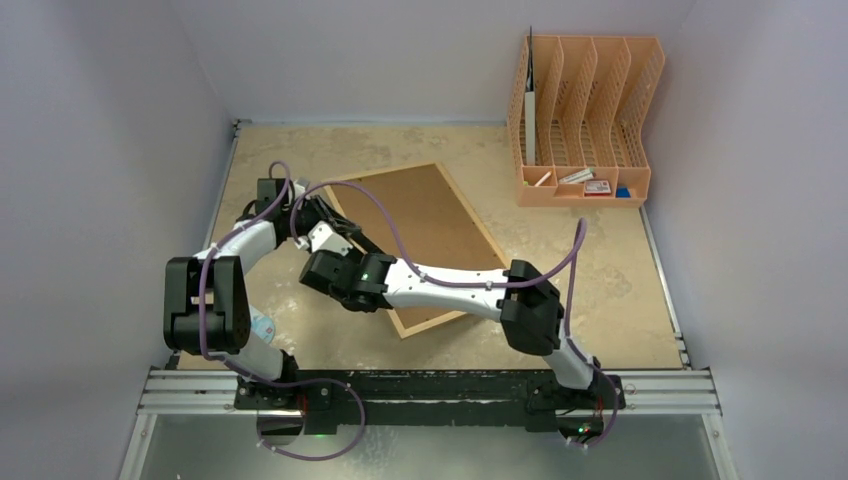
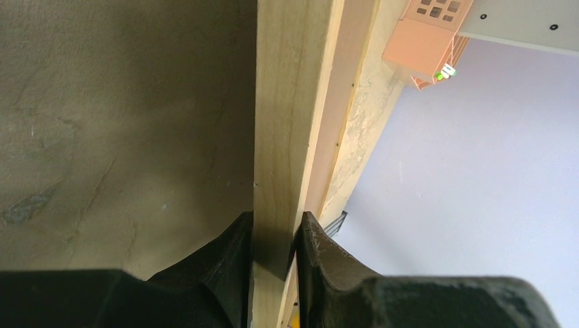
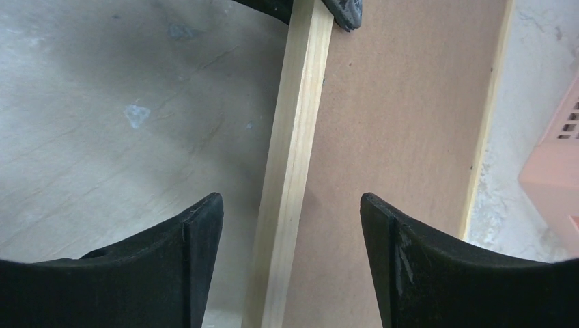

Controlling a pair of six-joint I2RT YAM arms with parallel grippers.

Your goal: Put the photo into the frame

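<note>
Left fingers clamp the frame by its thin wood rail; right fingers stand apart astride the same rail. Back-up and tilted, one edge raised off the worktop, it is probably stiff and light, best held by its edges; no photo in view.

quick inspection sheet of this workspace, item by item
surface: beige mottled table, scuffed
job's things: frame is held tilted, back side up, brown board showing; photo not seen in any view
clutter: orange file organiser at the far right, small items in its tray
grippers: left gripper shut on the frame's wood edge; right gripper open, astride that edge, not touching
cables: purple cables loop along both arms
surroundings: plain pale walls; metal rail at the near edge
</note>
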